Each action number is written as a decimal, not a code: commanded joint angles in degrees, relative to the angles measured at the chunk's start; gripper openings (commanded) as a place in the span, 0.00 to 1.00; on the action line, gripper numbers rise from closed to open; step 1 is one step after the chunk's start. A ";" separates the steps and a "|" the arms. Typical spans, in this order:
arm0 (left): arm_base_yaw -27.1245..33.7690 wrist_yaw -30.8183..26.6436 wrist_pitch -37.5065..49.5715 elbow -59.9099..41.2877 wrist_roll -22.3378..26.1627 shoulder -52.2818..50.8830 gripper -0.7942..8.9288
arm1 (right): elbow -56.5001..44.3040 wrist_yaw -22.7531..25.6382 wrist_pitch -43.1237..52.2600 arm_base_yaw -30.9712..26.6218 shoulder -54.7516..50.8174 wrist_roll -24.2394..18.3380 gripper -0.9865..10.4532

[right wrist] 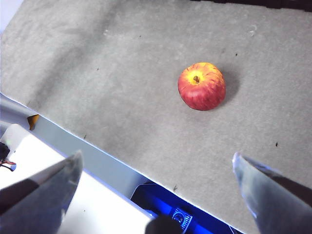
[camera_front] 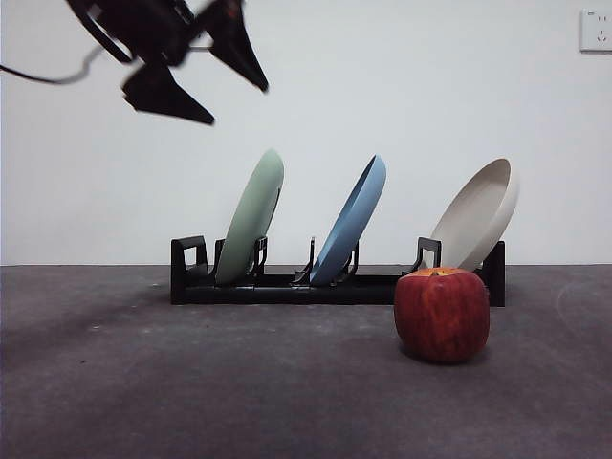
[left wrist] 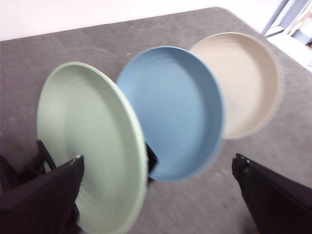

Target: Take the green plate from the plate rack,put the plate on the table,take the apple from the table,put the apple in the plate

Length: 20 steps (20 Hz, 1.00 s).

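Black pointed hand (camera_front: 234,86), trailing black cable (camera_front: 48,76)

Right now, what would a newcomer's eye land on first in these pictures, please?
Three plates leaning in the plate rack: the green plate at one end, a blue plate in the middle, a cream plate at the other end. The red apple sits on the table in front of the cream plate. The left tool, open, hangs above the green plate.

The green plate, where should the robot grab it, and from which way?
Probably by its top rim, coming down from above. The green plate stands on edge, leaning in the plate rack, so only its upper rim is free. The open left gripper is above it. The blue plate stands alongside.
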 commanded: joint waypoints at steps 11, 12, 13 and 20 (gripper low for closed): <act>-3.02 -3.34 3.58 6.73 1.03 16.35 0.58 | 0.07 0.66 0.31 0.11 1.38 0.42 0.61; -3.13 -3.26 3.67 6.73 1.03 16.35 0.47 | 0.07 0.68 0.31 0.11 1.57 0.42 0.61; -3.21 -3.26 3.65 6.73 1.01 16.35 0.37 | 0.07 0.66 0.31 0.11 1.66 0.42 0.61; -3.08 -1.44 2.89 6.73 0.52 16.28 0.13 | 0.07 0.66 0.31 0.11 1.66 0.39 0.61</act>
